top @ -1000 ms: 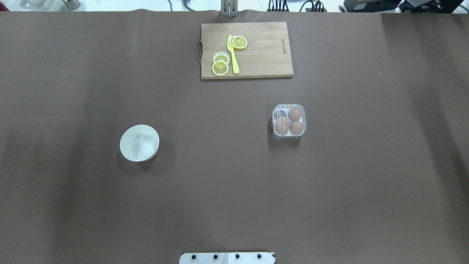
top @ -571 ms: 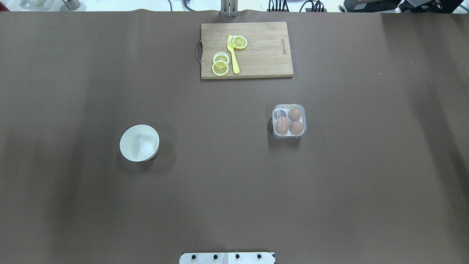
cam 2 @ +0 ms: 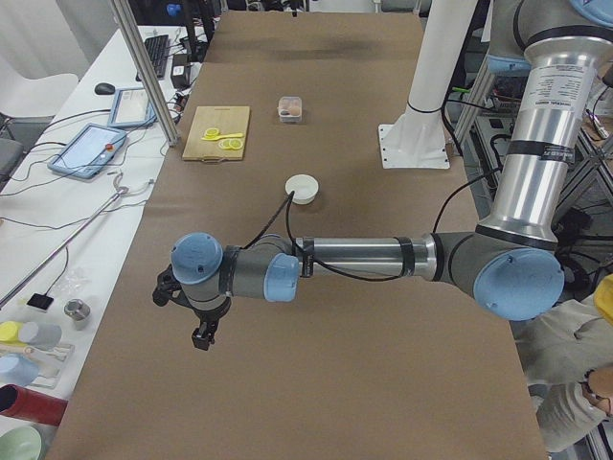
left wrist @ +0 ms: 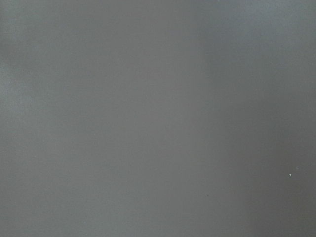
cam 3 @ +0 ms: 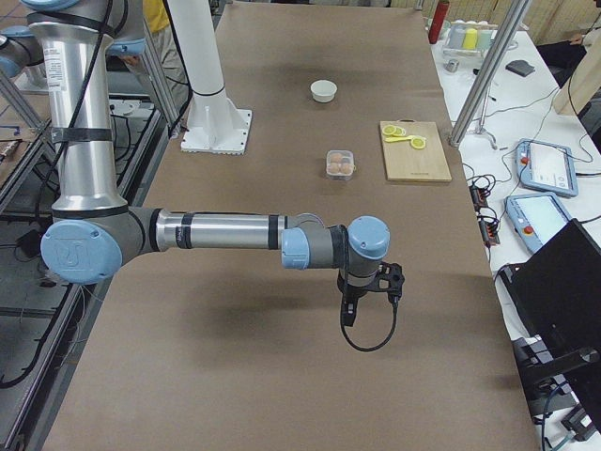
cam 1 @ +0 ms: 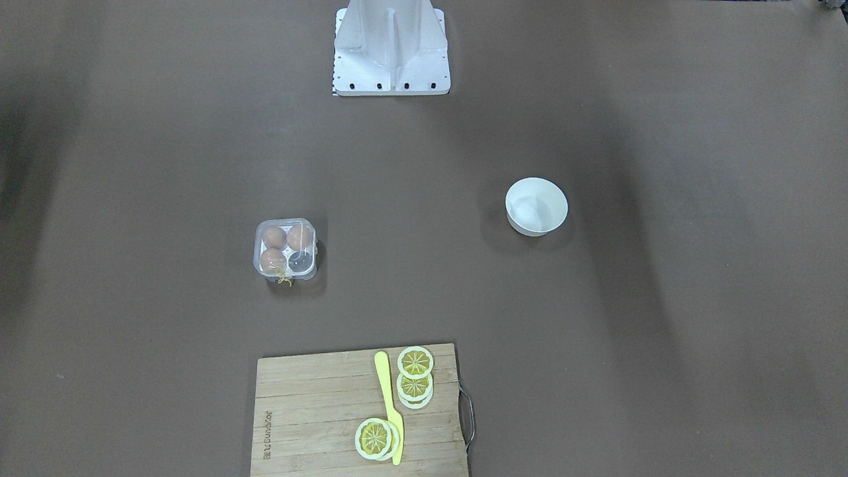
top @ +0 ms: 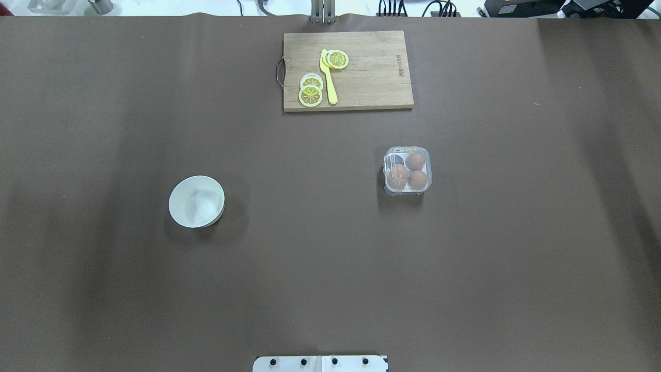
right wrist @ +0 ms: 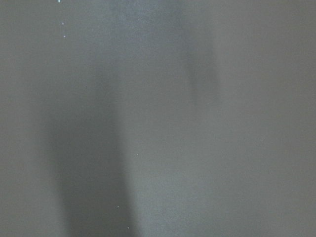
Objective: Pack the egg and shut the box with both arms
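The clear box (top: pixel 407 171) stands right of the table's middle, and also shows in the front view (cam 1: pixel 285 250). It holds three brown eggs (top: pixel 418 180); its fourth cell (cam 1: pixel 300 262) looks dark and empty. Yellow string (cam 1: pixel 285 281) hangs at its far edge. I cannot tell how the lid stands. My left gripper (cam 2: pixel 201 335) shows only in the exterior left view, over bare table far from the box. My right gripper (cam 3: pixel 347 315) shows only in the exterior right view, also far from the box. I cannot tell whether either is open or shut. Both wrist views show only brown table cover.
A white bowl (top: pixel 197 201) sits left of the middle. A wooden cutting board (top: pixel 372 77) with lemon slices (top: pixel 310 95) and a yellow knife (top: pixel 328 77) lies at the far edge. The robot's base plate (top: pixel 320 363) is at the near edge.
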Robot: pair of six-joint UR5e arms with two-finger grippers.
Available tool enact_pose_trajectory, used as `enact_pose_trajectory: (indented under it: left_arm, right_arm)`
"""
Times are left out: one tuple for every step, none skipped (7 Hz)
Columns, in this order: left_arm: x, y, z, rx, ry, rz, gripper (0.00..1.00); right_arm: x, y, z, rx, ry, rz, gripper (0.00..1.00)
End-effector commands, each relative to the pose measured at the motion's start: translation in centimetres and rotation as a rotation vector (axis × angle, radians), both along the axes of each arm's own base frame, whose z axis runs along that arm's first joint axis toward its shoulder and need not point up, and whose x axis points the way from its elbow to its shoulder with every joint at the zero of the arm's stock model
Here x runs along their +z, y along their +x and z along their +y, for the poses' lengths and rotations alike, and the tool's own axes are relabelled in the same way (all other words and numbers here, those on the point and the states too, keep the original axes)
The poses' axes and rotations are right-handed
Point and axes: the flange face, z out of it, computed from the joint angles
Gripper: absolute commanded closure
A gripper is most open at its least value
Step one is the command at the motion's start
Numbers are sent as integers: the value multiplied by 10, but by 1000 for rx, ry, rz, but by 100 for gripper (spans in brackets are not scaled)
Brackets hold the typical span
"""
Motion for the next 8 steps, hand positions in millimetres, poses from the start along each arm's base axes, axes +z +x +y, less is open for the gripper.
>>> enact_pose_trajectory:
  left_arm:
    - [0,0,0,1,0,0,3]
    - [0,0,0,1,0,0,3]
    - [-1,0,0,1,1,0,3]
    - [-1,0,0,-1,1,0,3]
    - [-1,-1,0,-1,3,0,3]
    - [-2,-1,0,-1,4,0,3]
    - [-6,-1,-1,-1,10,-1,3]
    - [-7,-1,-1,-1,10,-1,3]
  right_arm:
    - [-6,1,-1,-4,22,-6,0]
    - [-13,0,-6,-5,50,-5,0]
    - [-20,0,-11,-5,84,-5,0]
    - [-18,0,-9,-5,111,-9,0]
    - [-17,0,-8,-5,110,-10,0]
    - [-14,0,-7,-5,105,-7,0]
    - [-13,0,-6,-5,104,-7,0]
    - [-14,0,-7,-5,106,-5,0]
